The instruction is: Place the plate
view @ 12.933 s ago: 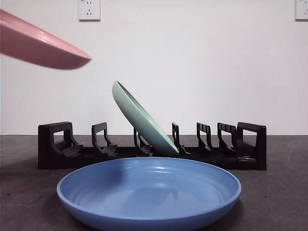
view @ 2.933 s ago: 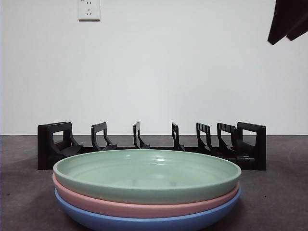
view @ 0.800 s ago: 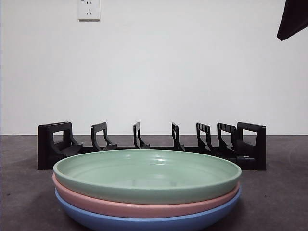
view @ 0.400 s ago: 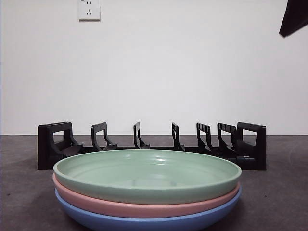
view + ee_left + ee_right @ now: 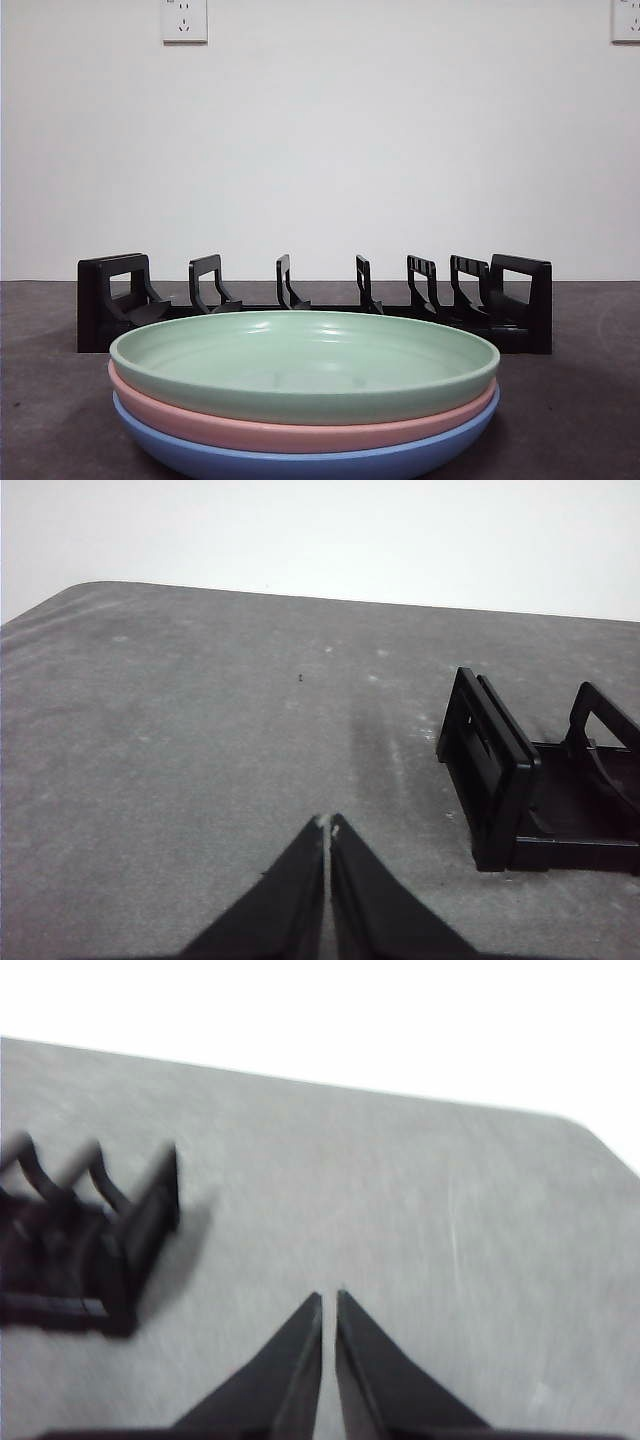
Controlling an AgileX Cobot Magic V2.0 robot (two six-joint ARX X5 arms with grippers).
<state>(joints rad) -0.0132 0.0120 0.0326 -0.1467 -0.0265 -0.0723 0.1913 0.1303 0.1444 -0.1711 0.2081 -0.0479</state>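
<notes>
Three plates lie stacked at the front of the table: a green plate (image 5: 305, 362) on top, a pink plate (image 5: 300, 428) under it, a blue plate (image 5: 300, 462) at the bottom. Behind them stands a black dish rack (image 5: 315, 305) with no plate in its slots. One end of the rack shows in the left wrist view (image 5: 520, 780) and the other end, blurred, in the right wrist view (image 5: 90, 1250). My left gripper (image 5: 327, 825) is shut and empty above bare table beside the rack. My right gripper (image 5: 328, 1300) is shut and empty beside the rack's other end. Neither arm shows in the front view.
The grey table (image 5: 580, 400) runs to a white wall with two sockets (image 5: 184, 20). Bare table lies on both sides of the rack (image 5: 180, 740).
The black arm tip at the top right corner has moved out of the front view. Since the earliest frames, the green and pink plates have come onto the blue plate.
</notes>
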